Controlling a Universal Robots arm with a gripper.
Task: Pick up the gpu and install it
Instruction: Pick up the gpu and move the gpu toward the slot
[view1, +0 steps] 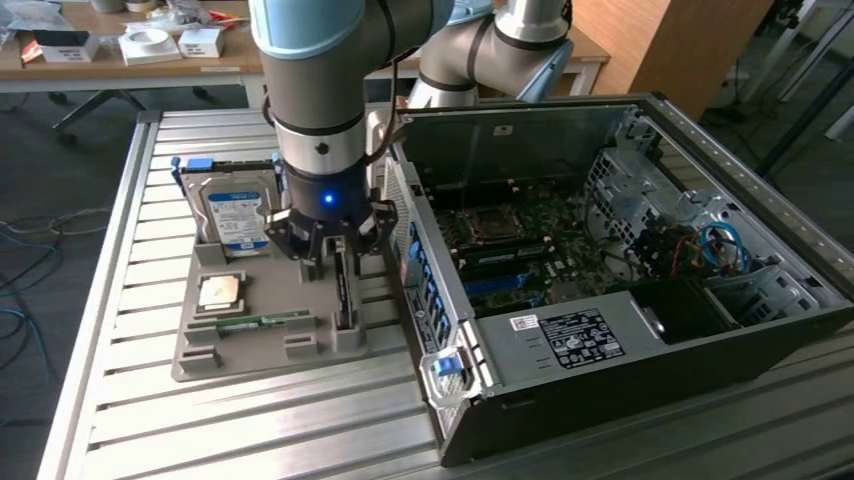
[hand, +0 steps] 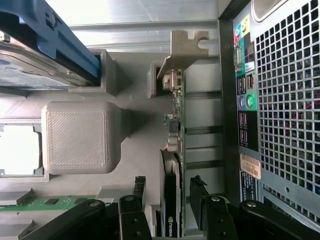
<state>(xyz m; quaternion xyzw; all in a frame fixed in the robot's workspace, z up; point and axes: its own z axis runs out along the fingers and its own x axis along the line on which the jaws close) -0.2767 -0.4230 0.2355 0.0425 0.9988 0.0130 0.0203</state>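
Gpu (view1: 343, 300) stands on edge in the grey tray (view1: 254, 290), along the tray's edge nearest the computer case (view1: 601, 330). It sits directly beneath the gripper (view1: 339, 258) — jaws released, straddling its thin faces, its long axis running between them.

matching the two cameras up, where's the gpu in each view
Exterior view: the gpu stands on edge in the grey tray, under the pincer, on the exterior view's left of the computer case.
Wrist view: the gpu runs edge-on, straddled by the open pincer, beside the computer case.
Shared landmark: the hard drive in its blue bracket.
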